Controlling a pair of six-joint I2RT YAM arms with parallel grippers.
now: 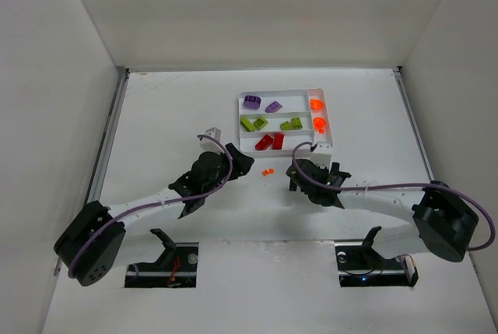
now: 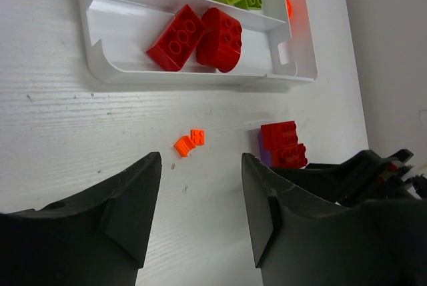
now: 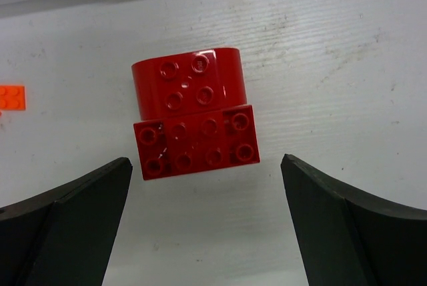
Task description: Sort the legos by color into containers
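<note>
The right fingers (image 3: 205, 165) stand spread wide and hold nothing. On the worktop (image 1: 171, 108) in the gap ahead of them lie 2 red pieces touching each other: a rounded red brick (image 3: 190, 86) and, nearer the fingers, a long red brick (image 3: 197, 145) with 8 studs. Neither finger touches them.

The left fingers (image 2: 200, 173) are partly open, with nothing between them. Just ahead of their gap, 2 tiny orange bits (image 2: 189, 142) lie together on the worktop, clear of both fingers. The loose red pair sits to the right of these bits, close against the right arm's dark fingers.

Beyond the loose pieces is the white tray (image 2: 200, 78), near them but not touching. Its nearest long slot holds 2 red bricks (image 2: 197, 38) side by side. The middle slot holds 4 green pieces (image 1: 271, 124), in 2 pairs. The far slot holds 2 purple pieces (image 1: 261, 103). The narrow slot across the right ends holds 2 orange rounds (image 1: 317, 114), 1 behind the other.

In the top view both arms reach in from the near edge, and their wrists stay apart just short of the tray, with the orange bits between them.
</note>
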